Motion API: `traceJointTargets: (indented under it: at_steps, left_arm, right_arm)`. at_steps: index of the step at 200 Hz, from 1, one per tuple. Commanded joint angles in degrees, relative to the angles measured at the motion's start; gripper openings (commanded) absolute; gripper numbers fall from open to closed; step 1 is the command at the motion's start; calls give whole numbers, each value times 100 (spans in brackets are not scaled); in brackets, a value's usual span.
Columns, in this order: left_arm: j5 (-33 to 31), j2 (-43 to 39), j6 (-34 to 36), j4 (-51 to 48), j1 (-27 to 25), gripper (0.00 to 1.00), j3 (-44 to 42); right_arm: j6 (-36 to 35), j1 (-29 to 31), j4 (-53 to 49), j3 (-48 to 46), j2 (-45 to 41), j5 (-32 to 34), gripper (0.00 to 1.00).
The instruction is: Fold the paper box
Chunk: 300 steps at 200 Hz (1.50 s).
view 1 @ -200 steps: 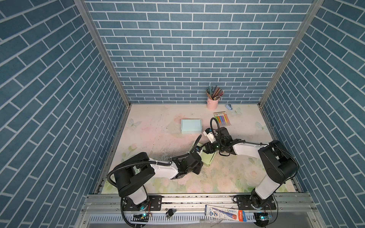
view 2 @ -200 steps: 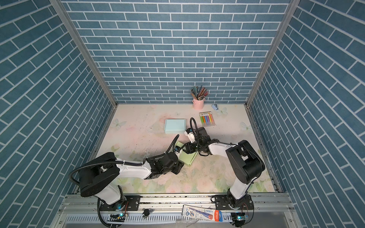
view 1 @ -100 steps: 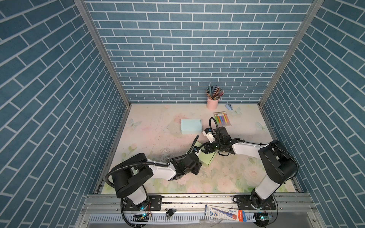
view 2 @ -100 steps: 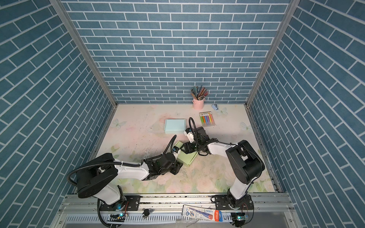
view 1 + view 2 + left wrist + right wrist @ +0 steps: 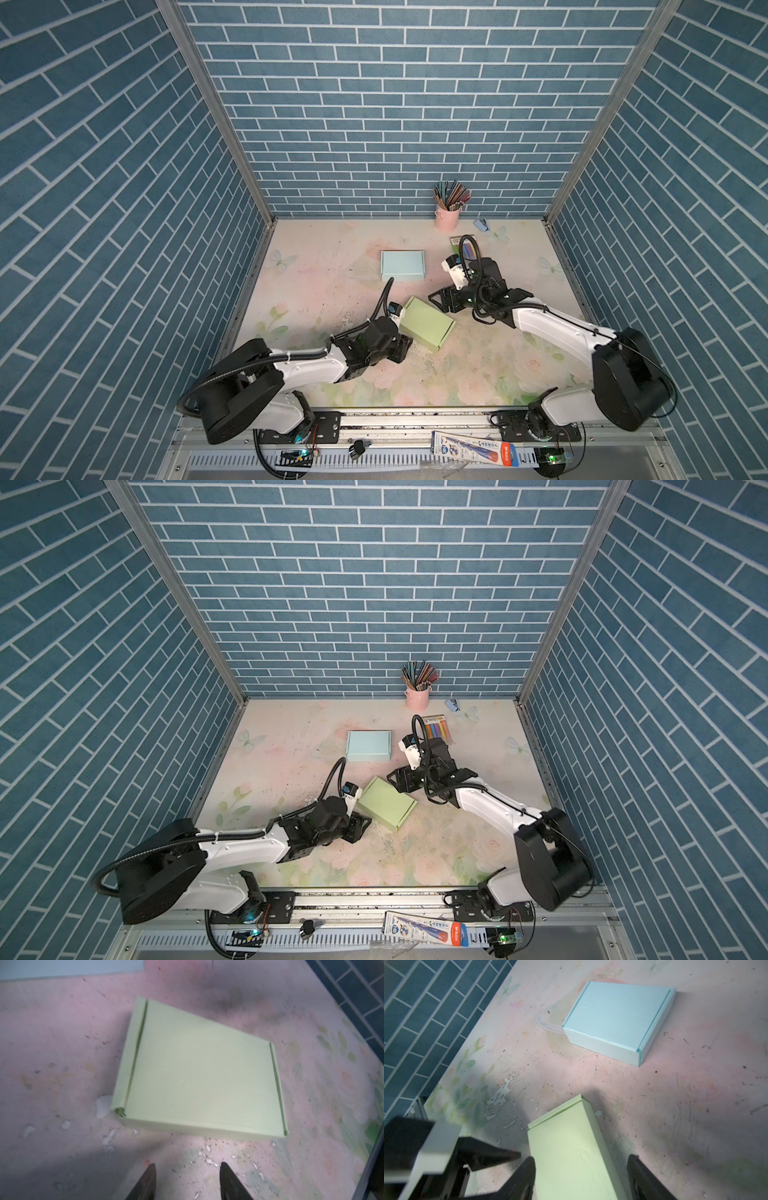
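Note:
A closed light-green paper box [image 5: 426,327] [image 5: 386,805] lies flat and askew in the middle of the floral table mat. My left gripper [image 5: 406,345] [image 5: 360,825] rests low at the box's near-left corner. In the left wrist view it [image 5: 188,1165] is open and empty, with the green box [image 5: 199,1072] a short way ahead of the fingertips. My right gripper [image 5: 437,300] [image 5: 395,780] hovers at the far corner. In the right wrist view it [image 5: 581,1158] is open, its fingers [image 5: 636,1165] raised clear of the green box [image 5: 569,1147].
A closed pale-blue box [image 5: 402,265] [image 5: 369,746] [image 5: 618,1016] sits behind the green one. A pink cup of pencils [image 5: 448,216] stands at the back wall, with a pack of markers [image 5: 436,729] and a small blue object [image 5: 482,225] nearby. Blue brick walls enclose three sides.
My right gripper's jaws have spread wider and lifted clear of the green box. The left arm has drawn back to the left, and the box lies where it was.

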Motion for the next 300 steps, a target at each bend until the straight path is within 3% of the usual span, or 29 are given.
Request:
traceJointTargets:
  at_steps: [1, 34, 83, 166, 243, 300]
  left_arm:
    - [497, -416, 157, -180, 562, 53, 65]
    - [1183, -498, 286, -83, 1379, 62, 364]
    - [1566, 382, 522, -74, 1537, 65, 1008]
    - [1989, 1620, 418, 554, 1576, 65, 1293]
    - [1965, 1562, 260, 820, 1436, 55, 984]
    - [1888, 1329, 180, 902, 1426, 53, 719]
  right_arm:
    - [371, 1, -579, -459, -709, 27, 72]
    - [1050, -1, -676, -1269, -1723, -155, 74]
    - [1953, 1, 75, -2299, -2291, -677, 75]
    - [2042, -9, 1097, -2502, -1286, -986, 75]
    - [1714, -4, 1572, -1903, -264, -1012, 72]
    - [1464, -7, 1666, -1519, 279, -999, 71]
